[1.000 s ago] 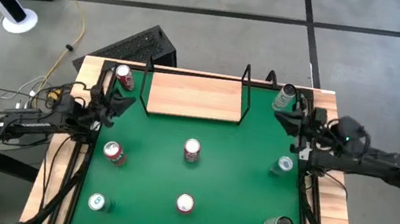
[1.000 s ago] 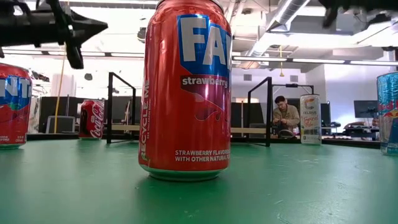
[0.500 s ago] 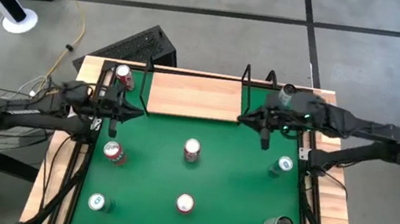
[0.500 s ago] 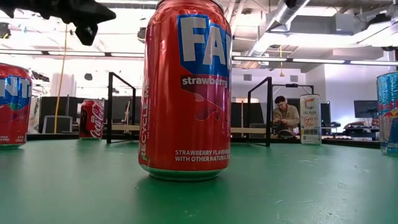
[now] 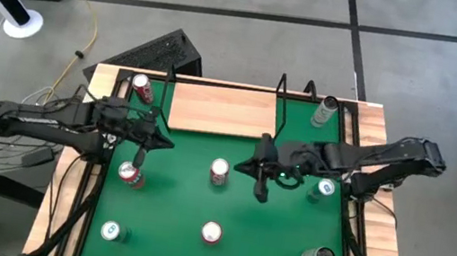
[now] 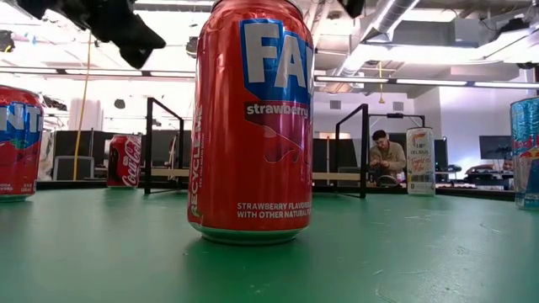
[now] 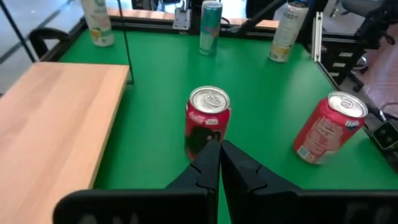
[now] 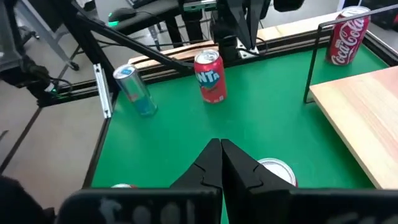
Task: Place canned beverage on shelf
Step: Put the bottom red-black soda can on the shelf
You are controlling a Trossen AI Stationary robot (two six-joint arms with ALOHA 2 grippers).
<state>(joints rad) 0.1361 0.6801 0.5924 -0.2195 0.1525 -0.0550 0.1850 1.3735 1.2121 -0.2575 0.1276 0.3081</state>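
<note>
Overhead, both arms have swung in from the table's sides toward mid-frame within the past second. The right gripper (image 5: pixel 261 171), which hung by the silver can (image 5: pixel 325 111) at upper right a second ago, now hovers just right of the central Coca-Cola can (image 5: pixel 219 171), fingers pressed together and holding nothing. The left gripper (image 5: pixel 151 137), likewise closed and empty, hangs between the shelf's left end and a Fanta can (image 5: pixel 128 172) at left of centre. That suggests a pick is being lined up on the central can (though neither pincer has spread yet), so the task looks barely begun.

The shelf (image 5: pixel 223 110), a pale board with black wire ends at top centre of the high view, carries no can at all. A Coca-Cola can (image 5: pixel 140 88) stands beside its left end on the green table (image 5: pixel 271 234). Another Fanta can (image 5: pixel 211 232) stands at lower centre, filling the low view. A person sits far behind.
</note>
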